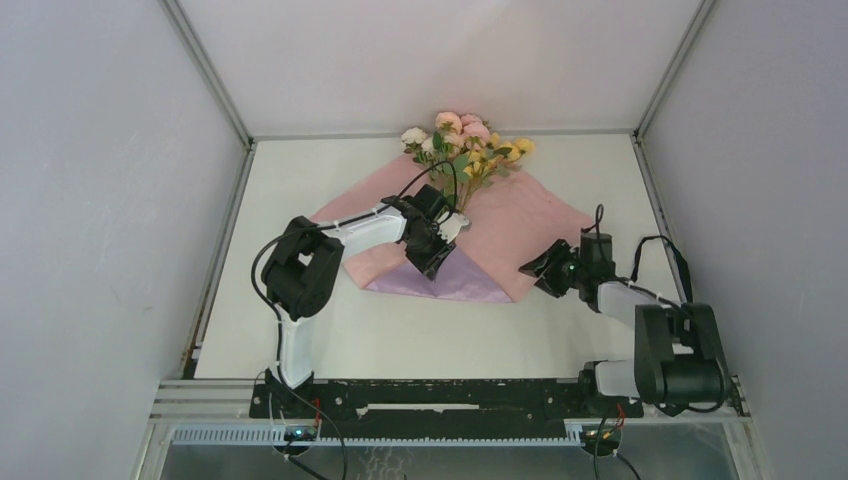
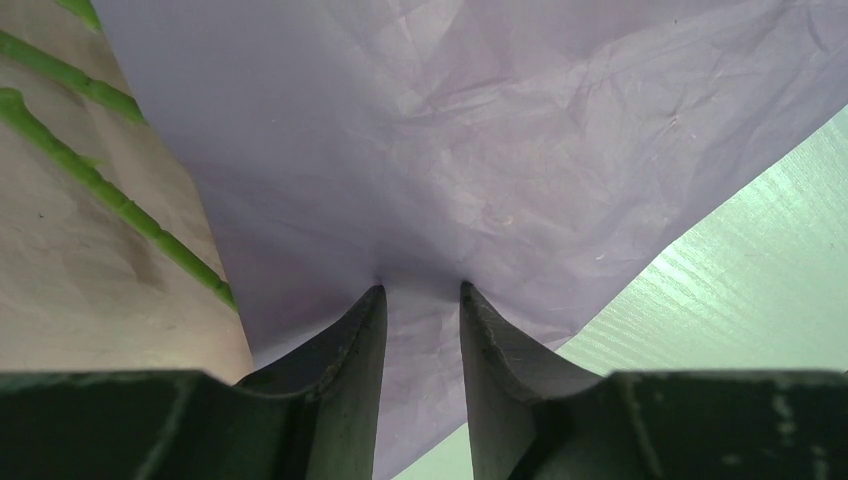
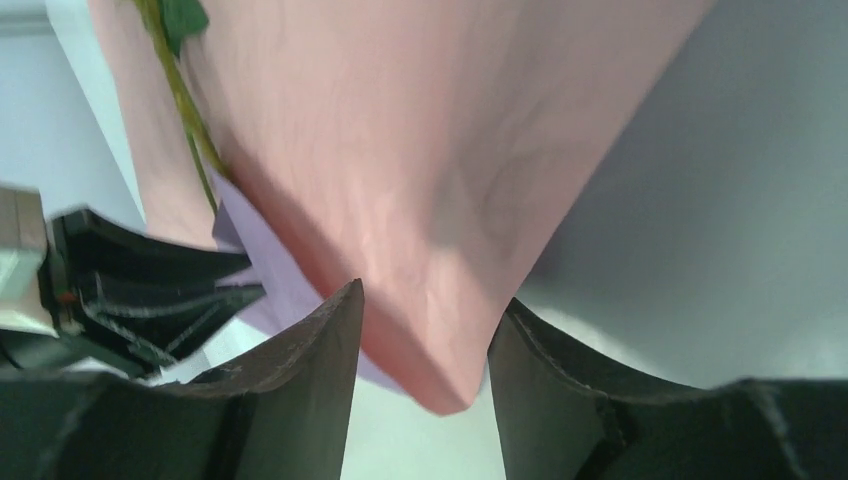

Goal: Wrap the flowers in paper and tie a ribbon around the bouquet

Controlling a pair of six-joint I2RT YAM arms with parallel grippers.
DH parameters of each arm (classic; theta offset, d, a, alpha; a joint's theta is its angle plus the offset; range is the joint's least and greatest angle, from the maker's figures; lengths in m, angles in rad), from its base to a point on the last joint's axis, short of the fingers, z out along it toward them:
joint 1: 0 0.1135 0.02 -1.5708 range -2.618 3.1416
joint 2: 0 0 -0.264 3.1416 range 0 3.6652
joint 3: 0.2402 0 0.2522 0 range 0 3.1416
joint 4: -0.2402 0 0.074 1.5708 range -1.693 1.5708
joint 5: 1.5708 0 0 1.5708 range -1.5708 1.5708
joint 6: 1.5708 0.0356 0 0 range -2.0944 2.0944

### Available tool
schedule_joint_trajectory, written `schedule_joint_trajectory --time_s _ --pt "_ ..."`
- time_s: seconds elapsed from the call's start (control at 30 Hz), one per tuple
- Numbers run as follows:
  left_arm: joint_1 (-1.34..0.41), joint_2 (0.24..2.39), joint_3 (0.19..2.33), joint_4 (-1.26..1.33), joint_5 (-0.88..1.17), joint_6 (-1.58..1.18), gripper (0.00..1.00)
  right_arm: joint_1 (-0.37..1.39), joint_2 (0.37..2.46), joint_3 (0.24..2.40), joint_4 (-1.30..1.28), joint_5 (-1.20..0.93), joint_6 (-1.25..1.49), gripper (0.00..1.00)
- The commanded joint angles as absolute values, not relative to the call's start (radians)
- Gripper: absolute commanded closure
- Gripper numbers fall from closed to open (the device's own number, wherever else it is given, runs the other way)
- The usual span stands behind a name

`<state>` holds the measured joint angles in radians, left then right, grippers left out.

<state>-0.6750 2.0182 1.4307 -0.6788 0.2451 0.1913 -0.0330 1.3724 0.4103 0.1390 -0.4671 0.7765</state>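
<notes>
On the paper (image 1: 530, 215), at its far corner, lie the flowers (image 1: 468, 142). The left gripper (image 1: 431, 264) pinches its lilac flap, and the right gripper (image 1: 532, 269) reaches for its near-right corner. From above, the left arm (image 1: 360, 228) hides the stems (image 2: 110, 194); the left wrist view shows them.

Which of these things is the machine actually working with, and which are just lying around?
In the job: the flowers; the pink-and-lilac paper their stems lie on. No ribbon in view.
Just there: the table; the grey walls.

White table (image 1: 440, 335), paper (image 1: 535, 225) lying on it
</notes>
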Motion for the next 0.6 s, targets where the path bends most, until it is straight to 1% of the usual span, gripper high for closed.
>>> schedule_joint_trajectory --time_s 0.0,0.17,0.2,0.3,0.37,0.43,0.57 --pt "-0.688 2.056 1.45 -0.673 0.243 0.186 0.62 0.08 1.226 0.428 -0.08 -0.339 0.765 0.43" --pt "-0.688 2.062 1.452 -0.671 0.243 0.184 0.62 0.212 0.968 0.426 -0.326 -0.105 0.805 0.41" --pt "-0.688 2.064 1.453 -0.671 0.245 0.183 0.62 0.256 0.912 0.422 -0.353 -0.058 0.836 0.41" --pt "-0.687 2.066 1.456 -0.672 0.245 0.181 0.62 0.377 0.845 0.375 -0.355 -0.022 0.976 0.41" --pt "-0.688 2.064 1.455 -0.673 0.243 0.181 0.62 0.468 0.838 0.336 -0.3 -0.003 1.094 0.41" --pt "-0.689 2.062 1.454 -0.672 0.243 0.181 0.62 0.585 0.866 0.303 -0.187 0.045 1.21 0.41" --pt "-0.689 2.061 1.454 -0.675 0.241 0.181 0.61 0.721 1.018 0.33 -0.04 0.096 1.324 0.42"
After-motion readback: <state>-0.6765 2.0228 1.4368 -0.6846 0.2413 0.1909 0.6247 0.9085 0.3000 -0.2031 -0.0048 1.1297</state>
